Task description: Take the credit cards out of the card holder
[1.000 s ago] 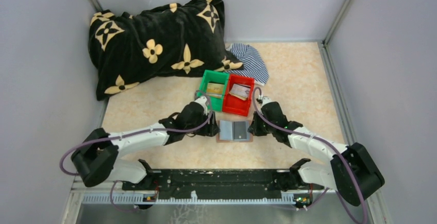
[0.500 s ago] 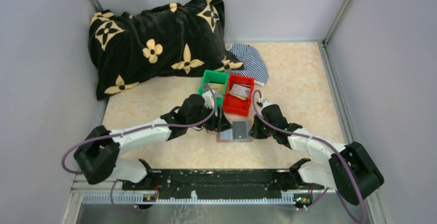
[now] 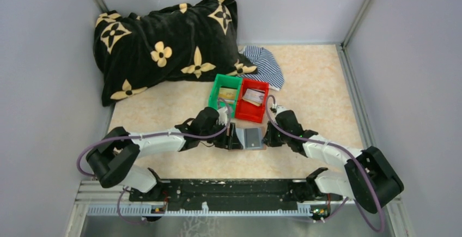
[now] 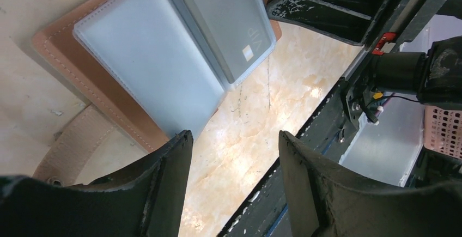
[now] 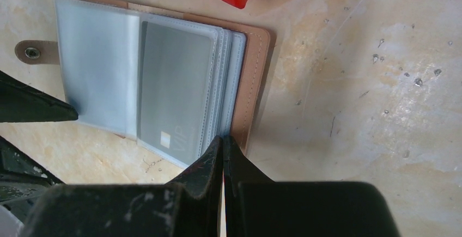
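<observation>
- The table (image 3: 327,84) carries it all. The green bin (image 3: 226,92) and the red bin (image 3: 251,96) sit side by side near its middle.
- The card holder (image 3: 251,138) lies open and flat just in front of the bins, toward the table's near edge.
- The left gripper (image 4: 234,139) has its fingers wide and holds nothing. It hangs at the holder's left edge.
- The right gripper (image 5: 223,139) is pinched tight on nothing, and its tips sit at the holder's near right corner. I think it is pinning the holder down.
- One grey credit card (image 5: 174,95) sits in the right page's sleeve, its long side running from near to far. It lies to the right of the left fingers, closer to the right arm.
</observation>
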{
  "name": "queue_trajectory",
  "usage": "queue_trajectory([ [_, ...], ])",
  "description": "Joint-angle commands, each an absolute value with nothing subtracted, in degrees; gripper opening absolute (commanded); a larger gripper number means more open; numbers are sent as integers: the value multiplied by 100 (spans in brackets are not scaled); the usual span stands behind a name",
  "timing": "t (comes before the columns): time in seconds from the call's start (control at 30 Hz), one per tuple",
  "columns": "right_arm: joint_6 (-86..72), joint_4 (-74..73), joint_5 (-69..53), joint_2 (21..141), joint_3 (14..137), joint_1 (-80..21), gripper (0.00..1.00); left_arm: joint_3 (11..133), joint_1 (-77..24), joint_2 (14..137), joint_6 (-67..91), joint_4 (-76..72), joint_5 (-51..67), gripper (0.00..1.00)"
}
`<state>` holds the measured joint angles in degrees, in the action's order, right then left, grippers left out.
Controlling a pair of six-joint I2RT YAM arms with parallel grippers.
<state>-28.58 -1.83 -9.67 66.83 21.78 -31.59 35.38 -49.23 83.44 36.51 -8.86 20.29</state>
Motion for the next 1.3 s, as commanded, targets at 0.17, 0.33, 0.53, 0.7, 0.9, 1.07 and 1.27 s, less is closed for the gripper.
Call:
queue_trajectory([
  [0.17,-2838,149,-1010,6821,2178,-3111,0,3485,-4910,8076,3477,-427,1551,65],
  [0.33,-2850,261,-1012,6918,2138,-3111,0,3422,-4912,7880,3430,-228,1336,65],
  [0.53,-2865,243,-1045,6907,2181,-3111,0,3386,-4906,8046,3436,-339,1347,65],
  [0.7,-2840,83,-1001,6824,2264,-3111,0,3397,-4906,8075,3507,-390,1467,65],
  [0.9,-2826,82,-1006,6818,2250,-3111,0,3671,-4860,7391,3483,288,840,65],
  [1.07,-2860,131,-1017,6755,2204,-3111,0,3207,-4824,6664,3827,-869,1287,66],
  [1.27,-2875,-30,-1014,6546,2254,-3111,0,2671,-4815,7641,4144,-2634,2316,65],
])
